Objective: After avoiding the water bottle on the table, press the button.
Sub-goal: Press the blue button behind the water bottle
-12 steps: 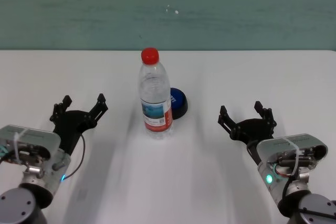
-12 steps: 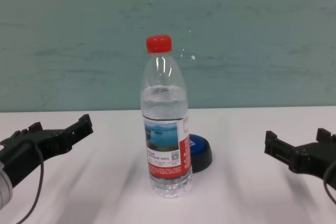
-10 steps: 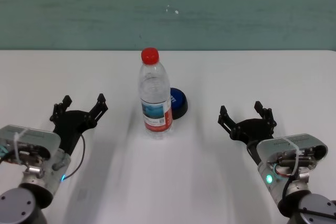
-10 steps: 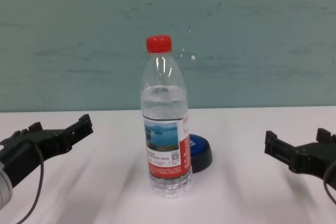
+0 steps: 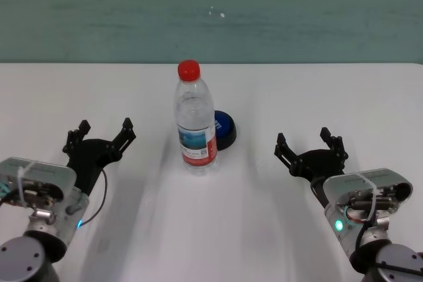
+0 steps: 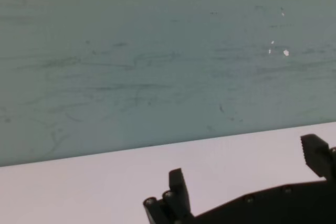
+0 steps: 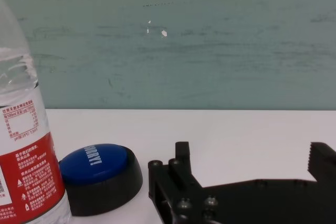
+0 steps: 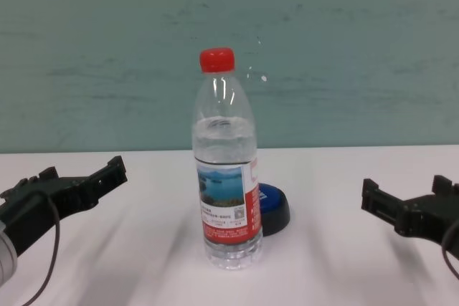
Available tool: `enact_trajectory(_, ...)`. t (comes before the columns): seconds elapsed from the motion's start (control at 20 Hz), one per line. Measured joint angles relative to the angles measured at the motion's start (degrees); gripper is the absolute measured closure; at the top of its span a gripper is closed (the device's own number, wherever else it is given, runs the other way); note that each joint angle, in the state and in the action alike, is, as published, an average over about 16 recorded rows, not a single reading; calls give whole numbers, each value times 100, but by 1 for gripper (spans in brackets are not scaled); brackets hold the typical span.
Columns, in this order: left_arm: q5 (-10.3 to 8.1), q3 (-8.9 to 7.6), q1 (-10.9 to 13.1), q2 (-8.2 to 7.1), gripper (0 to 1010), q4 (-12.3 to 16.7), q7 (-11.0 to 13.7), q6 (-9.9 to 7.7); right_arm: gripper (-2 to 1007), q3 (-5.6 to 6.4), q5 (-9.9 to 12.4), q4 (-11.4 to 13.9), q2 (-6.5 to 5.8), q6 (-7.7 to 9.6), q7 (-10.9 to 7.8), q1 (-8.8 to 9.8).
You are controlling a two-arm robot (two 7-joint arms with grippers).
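1. On the white table (image 5: 297, 90), backed by a scuffed teal wall (image 5: 297, 11), the water bottle (image 5: 195, 120) stands upright, red cap, lake label.
2. Blue-domed button (image 5: 225, 129) sits right behind it, partly hidden.
3. Left gripper (image 5: 102, 135) and right gripper (image 5: 309, 143) sit spread wide apart, holding nothing, either side of the bottle.

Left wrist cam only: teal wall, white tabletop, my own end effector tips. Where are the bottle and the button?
Observer: The tall clear plastic water bottle with the red cap stands upright mid-table, right of the left end effector and apart from it.
Operator: Button?
Observer: The low blue-domed round button on a black base sits just behind the bottle, towards its right.
Operator: Right arm?
Observer: The right end effector is open, low over the white table; its wrist view shows the button unblocked.
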State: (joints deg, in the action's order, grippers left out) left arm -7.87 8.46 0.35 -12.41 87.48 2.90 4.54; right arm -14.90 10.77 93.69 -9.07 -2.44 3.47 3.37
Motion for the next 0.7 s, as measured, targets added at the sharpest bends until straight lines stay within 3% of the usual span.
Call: enact_trajectory(0.7,0,0,0,0,0,0,0,0,1,0,0,0,0,0,0,0)
